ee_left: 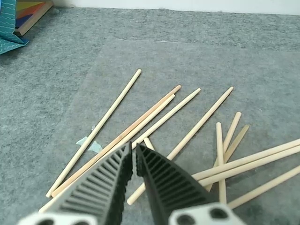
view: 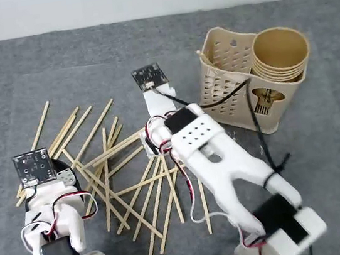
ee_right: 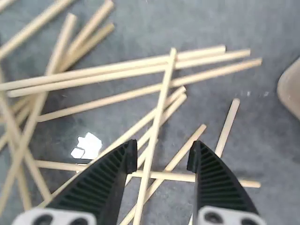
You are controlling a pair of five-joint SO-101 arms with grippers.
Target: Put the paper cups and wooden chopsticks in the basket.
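Paper cups [view: 281,55] sit stacked inside the basket [view: 228,87]. Chopsticks [view: 106,174] lie scattered left of the basket (quite a pile). The right gripper [ee_right: 162,150] hangs partly open over them, nothing between its fingers. The left gripper [ee_left: 134,151], farther from the basket, is pinched closed on nothing.

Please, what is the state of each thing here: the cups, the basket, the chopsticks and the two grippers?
paper cups: nested in one stack, upright inside the basket.
basket: standing upright, holding the cups.
wooden chopsticks: most lying flat, loose and crossed, outside the basket, at least one in it.
left gripper: shut, holding nothing, above the chopsticks.
right gripper: open, holding nothing, above the chopsticks.
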